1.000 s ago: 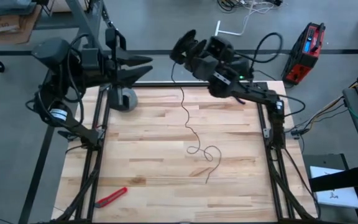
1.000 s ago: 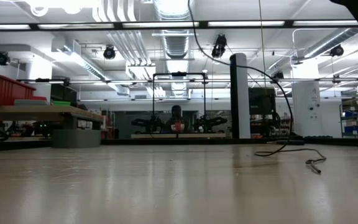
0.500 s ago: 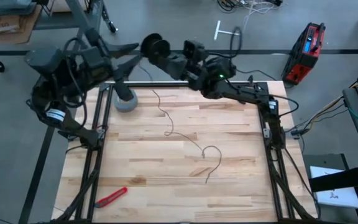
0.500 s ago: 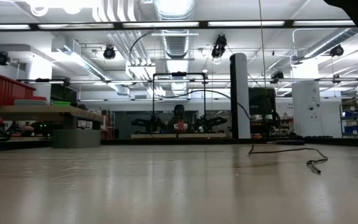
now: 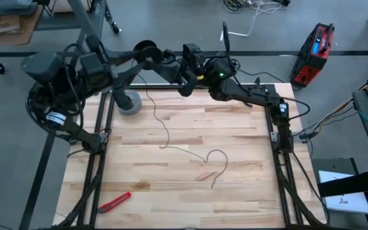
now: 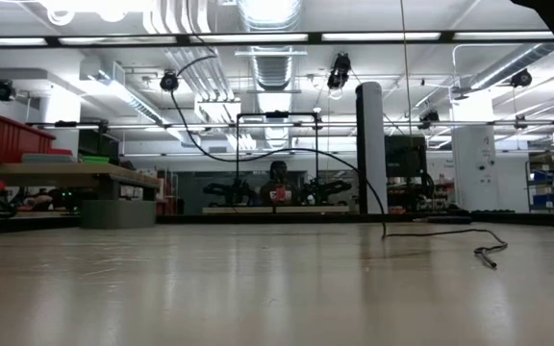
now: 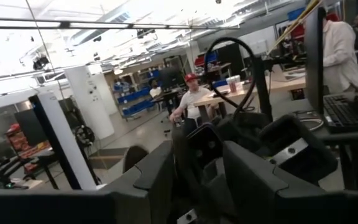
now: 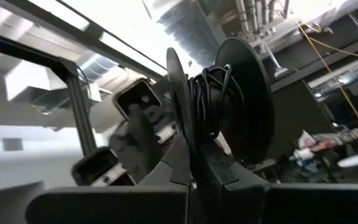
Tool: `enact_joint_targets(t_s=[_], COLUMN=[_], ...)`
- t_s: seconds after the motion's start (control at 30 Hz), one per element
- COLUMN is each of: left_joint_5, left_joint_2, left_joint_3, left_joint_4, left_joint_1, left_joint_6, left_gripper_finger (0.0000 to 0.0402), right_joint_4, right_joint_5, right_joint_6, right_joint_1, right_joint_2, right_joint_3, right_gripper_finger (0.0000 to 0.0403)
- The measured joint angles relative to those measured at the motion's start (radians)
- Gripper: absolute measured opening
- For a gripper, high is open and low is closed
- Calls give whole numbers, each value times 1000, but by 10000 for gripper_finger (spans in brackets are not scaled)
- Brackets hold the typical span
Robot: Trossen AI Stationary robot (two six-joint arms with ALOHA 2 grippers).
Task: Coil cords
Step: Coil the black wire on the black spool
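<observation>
The cord's small black reel is up in the air over the table's far left corner, with my right gripper shut on it. The thin black cord drops from the reel to the table, and its free end lies near the table's middle. In the low view the cord arcs down to the tabletop. My left gripper is open and reaches in from the left, fingertips close beside the reel. Whether it touches the reel I cannot tell. My right gripper pinches the rim of one reel flange between its two fingers. The fingers come level from the table's right side. The reel is lifted clear with its flanges upright and wound cord between them. The cord hangs slack below.
A grey tape roll sits at the table's far left corner, under my left arm. A red utility knife lies near the front left edge. The wooden tabletop is bare at the right of the cord.
My right gripper has carried the reel toward the table's left along the far edge, up to my left gripper. The cord's upper part has swung left after it, and its curls on the table have been drawn out. My left gripper has risen toward the reel.
</observation>
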Motion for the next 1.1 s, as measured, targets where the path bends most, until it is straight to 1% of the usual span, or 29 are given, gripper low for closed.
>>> enact_joint_targets(t_s=[0.1, 0.27, 0.4, 0.47, 0.6, 0.67, 0.83, 0.97, 1.1], left_joint_5=[-9, -79, -81, -87, -79, -76, -81, -85, -88], left_joint_2=[2, 9, 10, 10, 10, 10, 9, -3, -41], left_joint_3=[0, -3, -7, -8, -11, -11, -11, -12, -10], left_joint_4=[2, -7, -43, -55, -54, -57, -64, -47, -55], left_joint_1=[-3, -3, -3, -3, -3, -3, -2, -2, -2], left_joint_6=[-12, -29, -63, -80, -52, -51, -36, -14, -7], left_gripper_finger=[132, 131, 117, 99, 19, 12, 3, 1, 1], right_joint_4=[-42, -51, -62, -67, -93, -106, -162, -257, -373], right_joint_5=[7, 14, 15, 15, 16, 15, 15, 13, -8], right_joint_6=[-29, -44, -63, -77, -99, -98, -95, -69, -58], right_joint_1=[0, 0, 0, 0, 0, 0, 0, 0, 0], right_joint_2=[-5, -9, -17, -22, -26, -26, -29, -30, -27], right_joint_3=[0, 0, 0, 0, 1, 2, 3, 2, 3], right_gripper_finger=[0, 0, 0, 0, 0, 2, 32, 72, 112])
